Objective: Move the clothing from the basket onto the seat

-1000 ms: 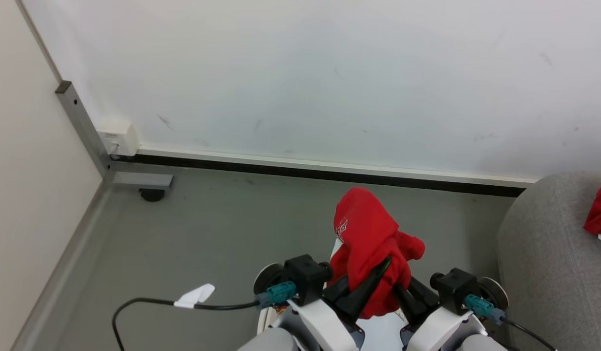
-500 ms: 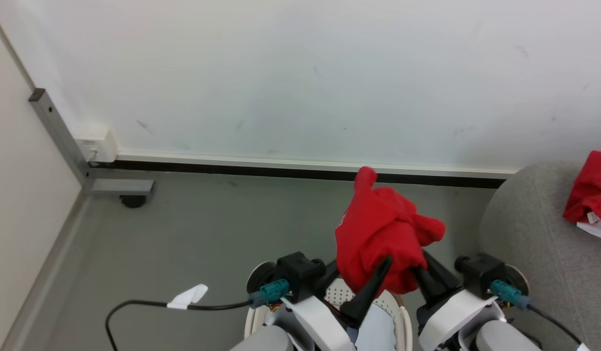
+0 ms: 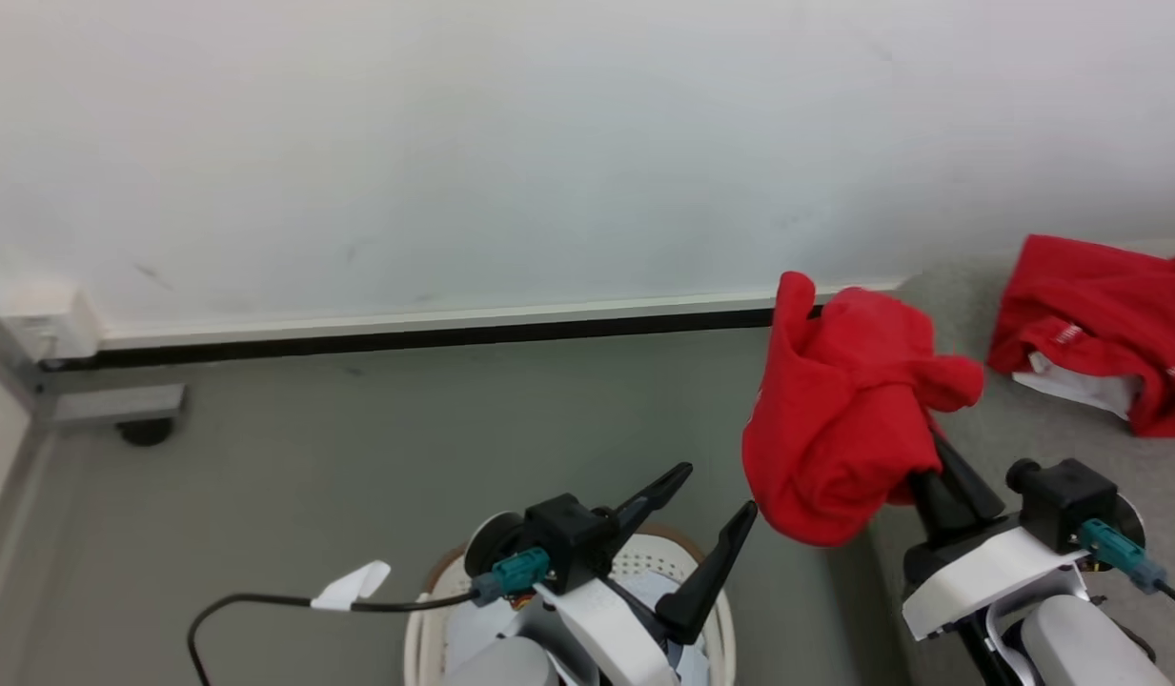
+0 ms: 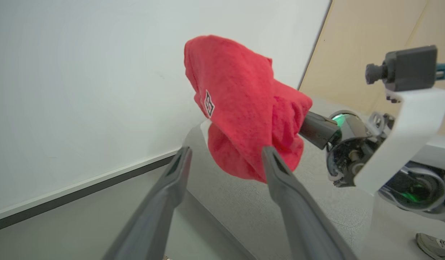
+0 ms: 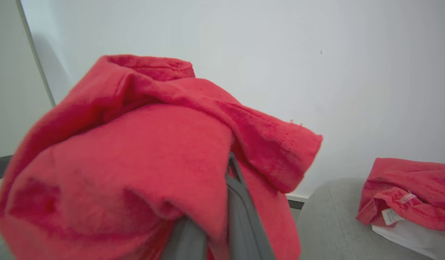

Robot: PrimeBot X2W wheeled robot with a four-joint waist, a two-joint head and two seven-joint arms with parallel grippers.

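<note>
My right gripper [image 3: 922, 459] is shut on a bright red garment [image 3: 849, 419], which hangs bunched in the air over the near left edge of the light-grey seat [image 3: 987, 457]. Its fingertips are buried in the cloth. In the right wrist view the garment [image 5: 135, 162] drapes over my fingers [image 5: 240, 213]. A second red garment with white lining [image 3: 1092, 324] lies on the seat further back. My left gripper [image 3: 716, 489] stands open with nothing in it, above the white basket [image 3: 425, 619] and just left of the held garment [image 4: 240, 101]. The basket's inside is mostly hidden by my arm.
A white wall with a black skirting strip runs across behind. A grey metal frame foot with a castor [image 3: 120, 410] stands at the far left. A black cable with a white tag [image 3: 349, 586] hangs from my left gripper's camera, above the grey floor. A shoe [image 4: 435, 245] shows beside the seat.
My left gripper has opened and let go of the red garment. The right gripper has carried it rightward to the seat's edge. The head camera has swung to the right.
</note>
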